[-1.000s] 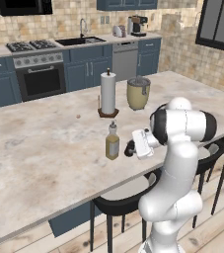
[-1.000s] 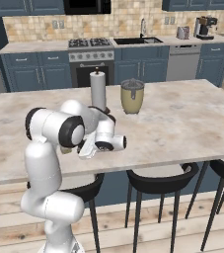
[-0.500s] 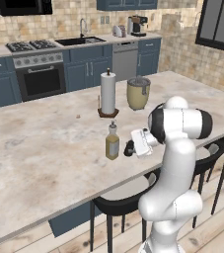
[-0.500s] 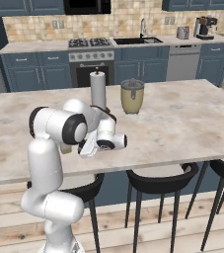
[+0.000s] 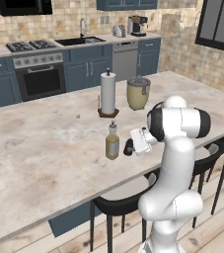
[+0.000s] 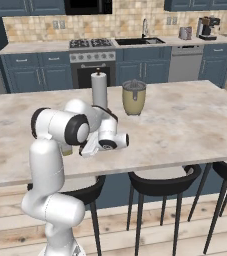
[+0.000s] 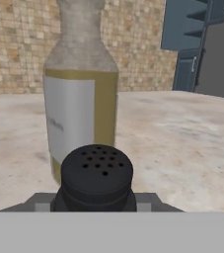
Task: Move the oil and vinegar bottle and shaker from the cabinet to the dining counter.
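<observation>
The oil and vinegar bottle (image 5: 112, 143), clear with yellow-olive liquid and a pale stopper, stands upright on the beige marbled dining counter (image 5: 44, 148) near its front edge. Just to its right, low over the counter, my gripper (image 5: 130, 147) is shut on the small black shaker (image 5: 128, 147). In the hand view the shaker's perforated top (image 7: 96, 173) sits between my fingers, with the bottle (image 7: 81, 99) close behind it. Whether the shaker touches the stone I cannot tell. In the right base view my arm hides most of the bottle (image 6: 66, 149). The slate-blue cabinet (image 7: 185, 29) shows far off.
A white paper towel roll (image 5: 107, 93) and a beige lidded pot (image 5: 138, 93) stand further back on the counter. Dark stools (image 5: 118, 200) line the front edge beside my base. The stove and sink counter (image 5: 59, 47) runs along the far wall.
My hand with the shaker has edged slightly left, closer to the bottle. The bottle has stayed put.
</observation>
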